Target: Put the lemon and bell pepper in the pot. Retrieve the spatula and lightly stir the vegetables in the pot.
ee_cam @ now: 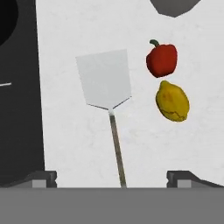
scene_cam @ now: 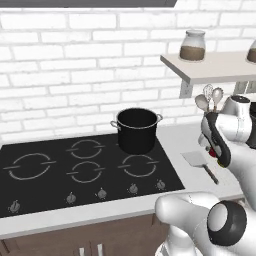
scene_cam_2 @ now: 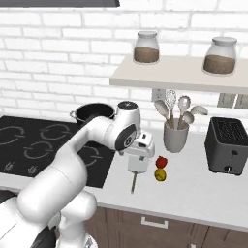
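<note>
Spatula (ee_cam: 106, 87) lies flat on the counter (ee_cam: 78, 144), under the gripper (ee_cam: 111, 177).
Jaws stand wide apart, holding nothing; bell pepper (ee_cam: 162, 59) and lemon (ee_cam: 173, 101) lie just beside it.

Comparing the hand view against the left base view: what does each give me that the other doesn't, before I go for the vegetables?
Hand view alone: the red bell pepper and the yellow lemon, lying close together on the white counter, beside the spatula's blade.

Left base view alone: the black pot on the stove's back right, the burner knobs, the shelf with jars.

Both: the spatula flat on the counter, and the cooktop's edge.
</note>
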